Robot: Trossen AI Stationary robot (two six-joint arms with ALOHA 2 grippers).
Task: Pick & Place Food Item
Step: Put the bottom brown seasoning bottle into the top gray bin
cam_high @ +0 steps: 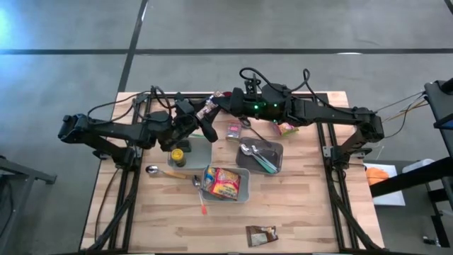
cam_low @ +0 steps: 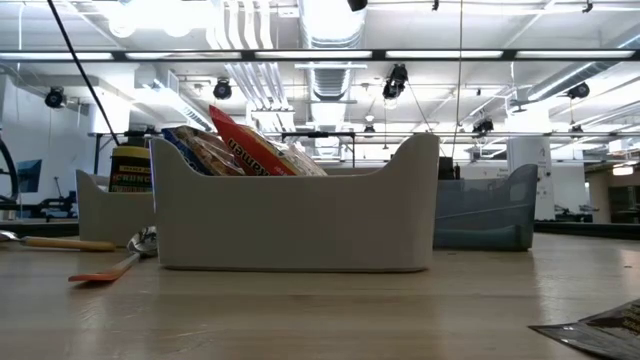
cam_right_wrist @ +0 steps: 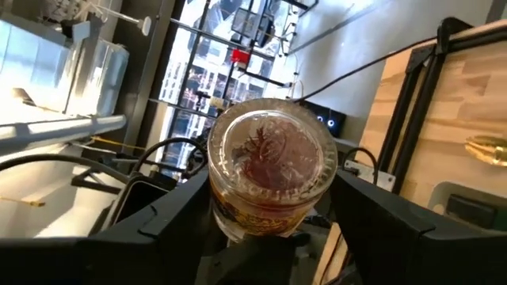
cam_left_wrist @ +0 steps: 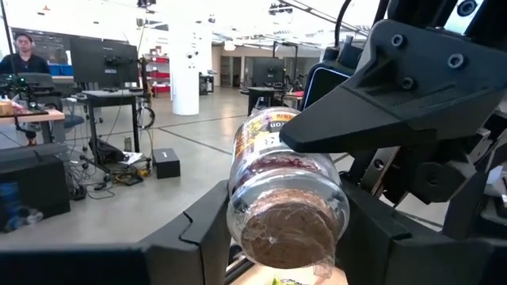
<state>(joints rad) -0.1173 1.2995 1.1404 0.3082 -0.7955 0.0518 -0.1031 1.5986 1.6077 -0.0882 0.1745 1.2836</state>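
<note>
A clear jar (cam_left_wrist: pixel 287 194) with dark red contents sits between the left gripper (cam_left_wrist: pixel 277 237) fingers, its corked top facing the camera. The other arm's gripper (cam_left_wrist: pixel 396 103) presses on it from two o'clock. A person (cam_left_wrist: pixel 24 51) sits at ten o'clock, far off.

Overhead and table-level views; both wrist cameras share the jar (cam_left_wrist: pixel 287 194).

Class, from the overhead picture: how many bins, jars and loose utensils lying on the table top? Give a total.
Bins: 3 (light left bin, light middle bin, dark bin)
Jars: 1 (yellow-lidded jar)
Loose utensils: 3 (wooden-handled spoon, metal spoon, orange spoon)
Total: 7
</note>
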